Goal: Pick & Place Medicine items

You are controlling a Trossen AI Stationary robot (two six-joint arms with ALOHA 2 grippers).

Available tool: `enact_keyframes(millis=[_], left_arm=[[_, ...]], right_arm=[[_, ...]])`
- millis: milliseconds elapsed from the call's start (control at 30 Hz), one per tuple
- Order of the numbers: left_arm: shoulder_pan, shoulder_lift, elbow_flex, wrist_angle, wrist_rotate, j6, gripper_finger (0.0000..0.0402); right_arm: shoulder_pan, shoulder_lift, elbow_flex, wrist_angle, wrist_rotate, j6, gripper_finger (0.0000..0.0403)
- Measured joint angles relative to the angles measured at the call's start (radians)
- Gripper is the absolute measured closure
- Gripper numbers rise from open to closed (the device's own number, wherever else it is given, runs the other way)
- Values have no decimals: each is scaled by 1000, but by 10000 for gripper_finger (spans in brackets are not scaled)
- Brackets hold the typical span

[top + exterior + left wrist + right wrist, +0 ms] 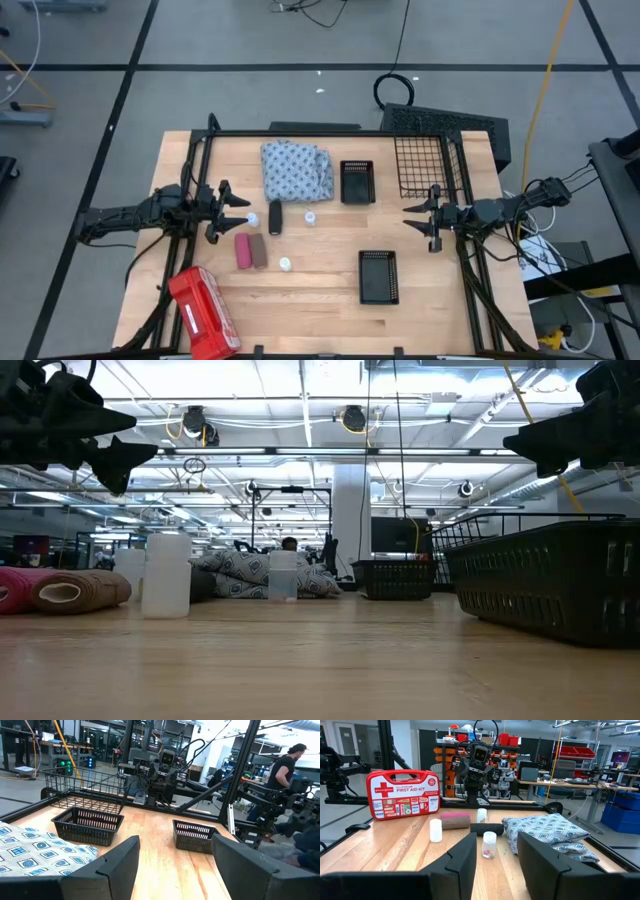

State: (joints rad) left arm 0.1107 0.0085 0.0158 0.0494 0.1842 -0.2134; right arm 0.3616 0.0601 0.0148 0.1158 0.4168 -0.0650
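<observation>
The medicine items lie left of the table's middle: a pink tube (242,250) and a brown tube (259,250) side by side, a black tube (275,217), and three small white bottles (252,218) (311,217) (286,264) standing upright. My left gripper (235,210) hovers level at the left side, open, with nothing between its fingers (175,870). My right gripper (412,222) hovers level at the right side, open with a narrower gap (497,865), facing the items from well away.
A blue-white patterned cloth (297,170) lies at the far middle. Two black baskets (357,182) (379,276) sit right of centre, and a wire basket (425,165) stands at the far right. A red first aid kit (203,312) lies at the near left. A person (282,767) stands beyond the table.
</observation>
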Motion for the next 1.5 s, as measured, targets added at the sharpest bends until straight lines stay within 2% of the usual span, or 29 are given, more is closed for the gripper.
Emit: enact_keyframes(millis=[1367,1500], left_arm=[[0,0,0,1,0,0,149],[0,0,0,39,-47,0,149]], right_arm=[[0,0,0,0,0,0,273],[0,0,0,0,0,0,273]])
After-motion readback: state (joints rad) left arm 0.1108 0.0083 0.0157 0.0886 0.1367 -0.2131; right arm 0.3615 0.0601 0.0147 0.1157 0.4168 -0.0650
